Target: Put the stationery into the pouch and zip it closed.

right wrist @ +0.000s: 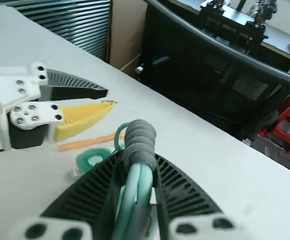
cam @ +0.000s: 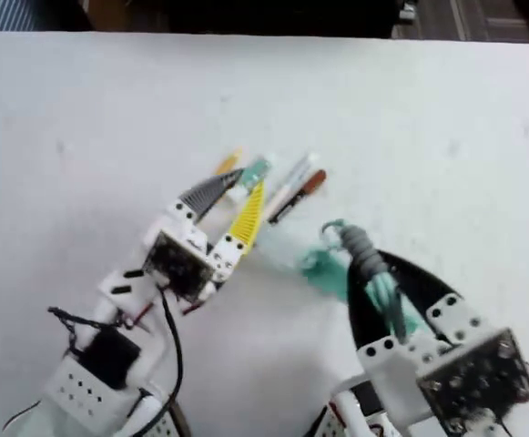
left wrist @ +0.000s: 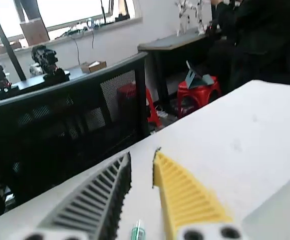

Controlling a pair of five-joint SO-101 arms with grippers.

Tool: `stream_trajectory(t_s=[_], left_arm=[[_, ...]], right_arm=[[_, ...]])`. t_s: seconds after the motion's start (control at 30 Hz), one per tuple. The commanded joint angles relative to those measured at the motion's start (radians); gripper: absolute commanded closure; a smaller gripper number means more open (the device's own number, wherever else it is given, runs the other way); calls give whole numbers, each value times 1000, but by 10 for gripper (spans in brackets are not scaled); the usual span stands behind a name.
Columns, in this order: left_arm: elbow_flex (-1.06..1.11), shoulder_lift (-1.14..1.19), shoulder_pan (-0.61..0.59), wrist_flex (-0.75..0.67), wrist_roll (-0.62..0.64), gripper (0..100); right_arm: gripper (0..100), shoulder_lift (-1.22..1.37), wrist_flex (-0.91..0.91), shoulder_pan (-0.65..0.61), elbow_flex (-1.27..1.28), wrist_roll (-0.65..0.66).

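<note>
Several pens and pencils (cam: 287, 187) lie fanned out mid-table, among them an orange pencil (cam: 228, 164) and a short green stick with white ends. My left gripper (cam: 250, 179), with one grey and one yellow finger, stands open over their near ends. The green stick shows between its fingers. The pale pouch with teal trim (cam: 317, 266) lies just right of the pens. My right gripper (cam: 373, 273) is shut on the pouch's teal strap and grey loop (right wrist: 140, 137). The orange pencil (right wrist: 85, 144) lies just beyond my left gripper's grey finger.
The white table (cam: 109, 118) stretches bare to the back and both sides. Its far edge (cam: 246, 33) meets a dark floor. A black mesh chair (left wrist: 60, 130) and red stools (left wrist: 197, 90) stand beyond the table.
</note>
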Motion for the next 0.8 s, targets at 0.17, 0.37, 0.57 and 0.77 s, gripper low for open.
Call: stream_trajectory(t_s=[0.17,0.37,0.57,0.77], left_arm=[[32,-10,113,-29,21,919],[28,-16,186,94,15,918],[0,-19,225,284,14,917],[-81,-19,349,391,14,917]], right_arm=[[982,-36,21,-25,63,0],[982,-27,16,-19,58,32],[982,-24,-22,-16,63,63],[982,56,-73,-16,61,63]])
